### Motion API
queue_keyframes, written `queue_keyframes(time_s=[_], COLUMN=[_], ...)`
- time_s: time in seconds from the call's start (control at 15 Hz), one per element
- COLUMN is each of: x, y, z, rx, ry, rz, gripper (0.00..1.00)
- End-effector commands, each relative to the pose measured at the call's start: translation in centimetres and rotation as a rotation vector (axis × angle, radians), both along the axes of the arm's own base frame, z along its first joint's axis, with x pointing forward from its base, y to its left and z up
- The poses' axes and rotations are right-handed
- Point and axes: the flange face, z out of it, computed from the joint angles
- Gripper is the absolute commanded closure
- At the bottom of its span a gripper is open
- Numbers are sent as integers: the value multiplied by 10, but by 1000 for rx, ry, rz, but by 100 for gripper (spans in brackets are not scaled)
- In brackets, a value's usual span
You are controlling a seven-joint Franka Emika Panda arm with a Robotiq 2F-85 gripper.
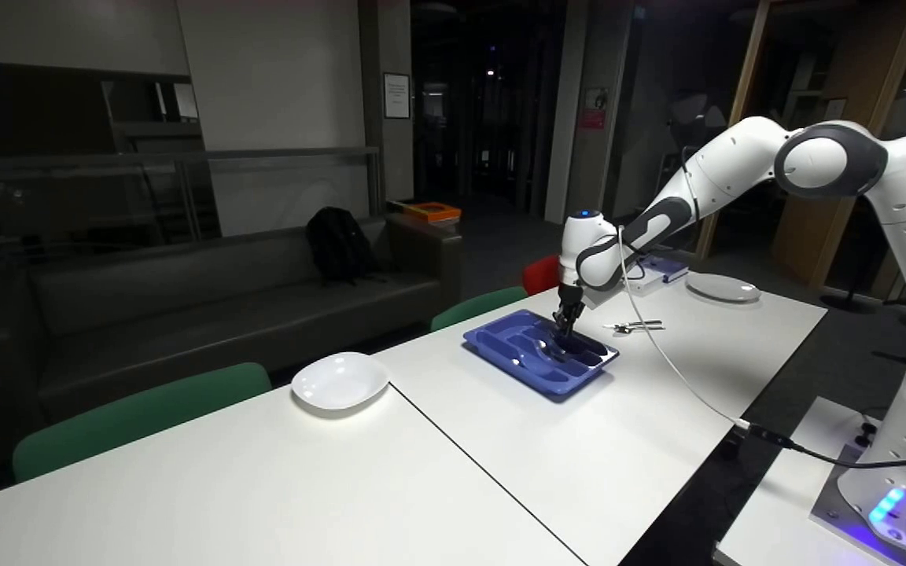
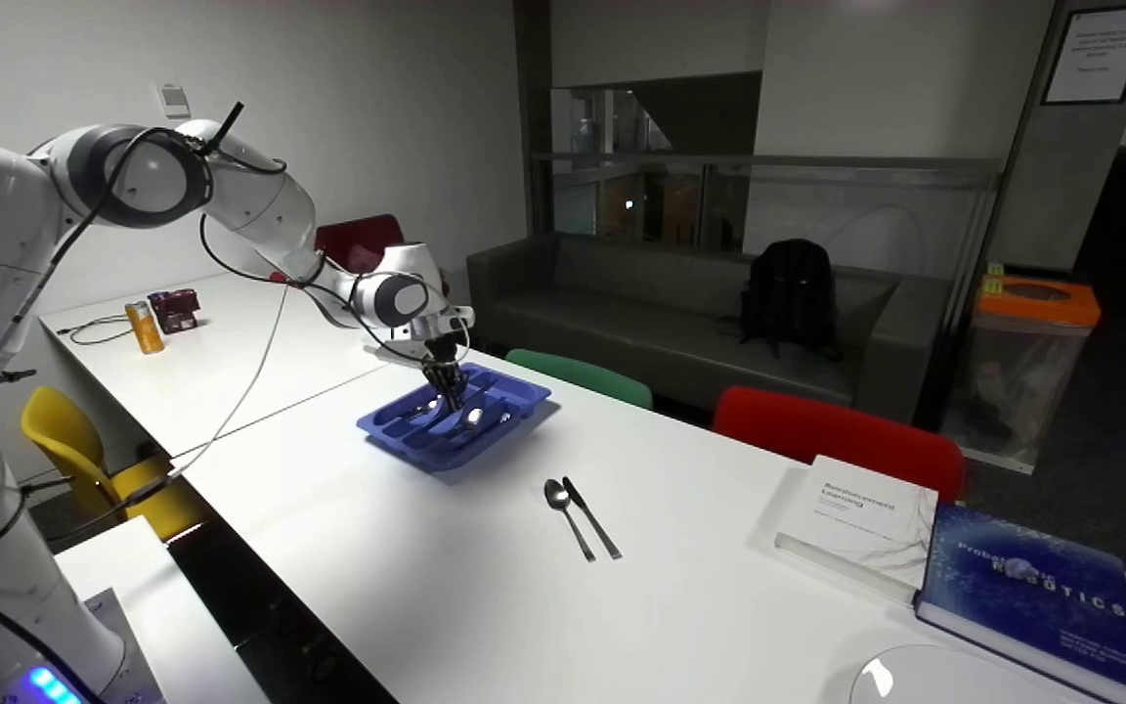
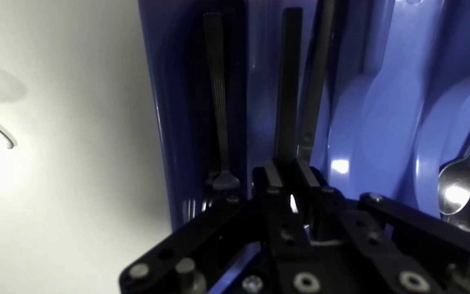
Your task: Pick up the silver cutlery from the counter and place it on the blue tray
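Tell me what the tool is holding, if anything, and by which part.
The tool appears clamped on a long, flat, dark metal utensil by its straight handle, away from the squared end; the opposite end is hidden.

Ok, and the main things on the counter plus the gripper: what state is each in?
Blue tray: right way up, holding cutlery.
Gripper: down at the tray, jaws close together; whether they grip a piece, I can't tell.
Spoon: lying on the counter, outside the tray.
Knife: lying beside that spoon.
White book: closed, flat.
Blue book: closed, flat.
White dish: right way up.
Plate by the books: flat; which face is up, unclear.
Orange can: standing upright.
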Motion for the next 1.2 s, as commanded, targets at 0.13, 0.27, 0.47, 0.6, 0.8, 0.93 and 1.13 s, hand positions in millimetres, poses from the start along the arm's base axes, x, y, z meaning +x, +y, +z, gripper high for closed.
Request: queue_keyframes(time_s=[0.13,0.27,0.47,0.6,0.8,0.93,1.13], x=[11,12,12,13,14,14,17], y=[19,30,50,60,70,74,77], z=[-16,-19,-21,-21,-20,-16,-11], rx=[4,-4,-19,-30,-38,-46,-60], ry=[32,43,62,78,95,102,111], rz=[-41,-47,-55,-57,-61,-62,-61], gripper=[97,97,97,97,97,97,97])
